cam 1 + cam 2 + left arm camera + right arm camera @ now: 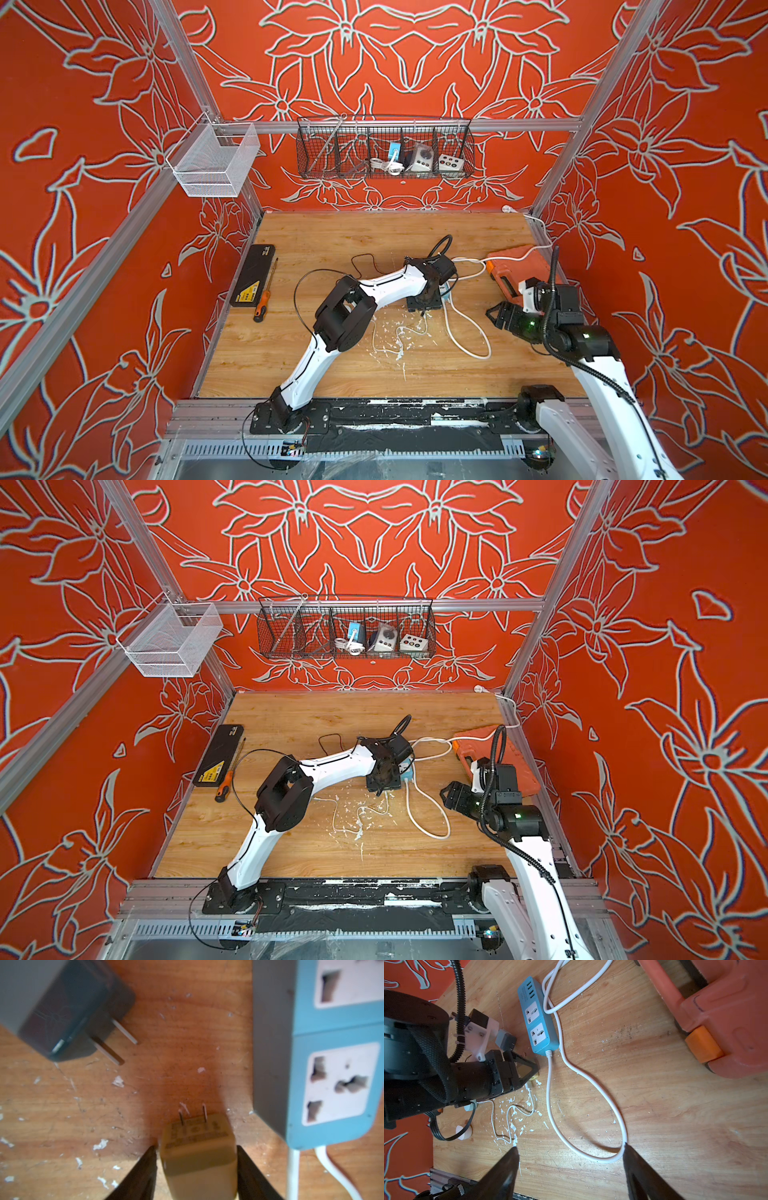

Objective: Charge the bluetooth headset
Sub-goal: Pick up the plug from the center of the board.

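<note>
Wooden counter (457,382): flecked with white scraps around the middle.

Orange tool case (515,262): lies at the far right edge, behind the right arm (598,374).

Left arm (386,286): reaches across to mid-counter, wrist pointing down beside the power strip (538,1020).

Black case (253,274): sits flat along the left edge, with a screwdriver (262,305) just beside it.

Blue power strip: lies sockets up, both sockets unoccupied in the left wrist view. White cord (549,1076): loops toward the front.

Right end effector (570,1146): spread wide, grasping nothing, hovers over the cord loop.

Left end effector (196,1147): flanks the beige charger plug (195,1167) with a finger close on each side; cannot tell whether clamped yet.

Grey adapter (72,1012): rests on its side near the strip, prongs out.

Charger plug: lies on the counter near the strip's cord end, prongs bare.

Thin cable (493,1120): snakes from the plug's end back under the left arm to a small white piece (468,1108). Cannot tell whether that is the headset.
</note>
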### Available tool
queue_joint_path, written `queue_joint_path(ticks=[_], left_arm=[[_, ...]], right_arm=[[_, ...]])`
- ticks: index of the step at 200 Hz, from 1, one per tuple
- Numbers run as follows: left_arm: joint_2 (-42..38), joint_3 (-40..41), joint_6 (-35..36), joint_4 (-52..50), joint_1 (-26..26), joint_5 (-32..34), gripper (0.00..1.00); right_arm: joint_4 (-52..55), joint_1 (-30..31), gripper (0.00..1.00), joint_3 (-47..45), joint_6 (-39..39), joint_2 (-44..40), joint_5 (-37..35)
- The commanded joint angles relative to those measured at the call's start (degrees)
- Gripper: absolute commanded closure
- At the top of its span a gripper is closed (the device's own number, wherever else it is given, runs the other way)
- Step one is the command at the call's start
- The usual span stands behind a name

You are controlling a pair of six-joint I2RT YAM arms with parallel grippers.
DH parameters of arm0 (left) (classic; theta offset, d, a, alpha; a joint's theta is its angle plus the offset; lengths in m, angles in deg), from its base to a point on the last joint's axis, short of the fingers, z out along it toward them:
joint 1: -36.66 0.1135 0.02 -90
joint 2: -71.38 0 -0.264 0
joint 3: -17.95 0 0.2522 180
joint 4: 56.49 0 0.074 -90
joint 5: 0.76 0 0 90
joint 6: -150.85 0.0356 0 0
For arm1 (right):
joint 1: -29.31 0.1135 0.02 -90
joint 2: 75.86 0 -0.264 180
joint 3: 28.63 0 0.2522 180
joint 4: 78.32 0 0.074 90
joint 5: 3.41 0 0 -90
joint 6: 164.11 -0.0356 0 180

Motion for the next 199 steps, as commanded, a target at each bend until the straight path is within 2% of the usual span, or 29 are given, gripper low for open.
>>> queue_joint_path(ticks=[1, 53, 89, 106, 148, 171, 199], left_arm=[[-0.17, 1.9, -0.15, -1.51, 0.22, 1.19, 0.47], [-5.32, 7.36, 0.28, 0.4, 1.75, 1.42, 0.59], [-10.16, 9.44, 0.82, 0.57, 2.85, 1.84, 0.6], [-13.06, 10.11, 1.23, 1.01, 3.27, 1.55, 0.6], [-19.92, 10.53, 1.13, 1.62, 4.42, 0.01, 0.6], [-23.34, 11.12, 0.66, 2.4, 5.15, -1.44, 0.61], [-27.15, 11.81, -0.29, 2.96, 5.67, -2.19, 0.61]], right_arm=[[-0.2, 0.31, 0.2, -0.85, -0.11, -0.12, -0.7], [-0.73, 0.29, 0.22, -1.63, -0.05, -0.36, 0.56], [-1.28, 0.29, 0.24, -2.04, 0.46, -2.24, 2.01], [-3.57, 0.36, 0.32, -3.27, 0.76, -3.42, 5.77], [-8.56, 1.8, 0.37, -6.4, -2.96, -5.58, 8.79], [-12.85, 4.54, 0.37, -7.37, -6.19, -7.34, 7.92], [-16.38, 10.02, 0.35, -6.87, -7.97, -7.62, 2.46]])
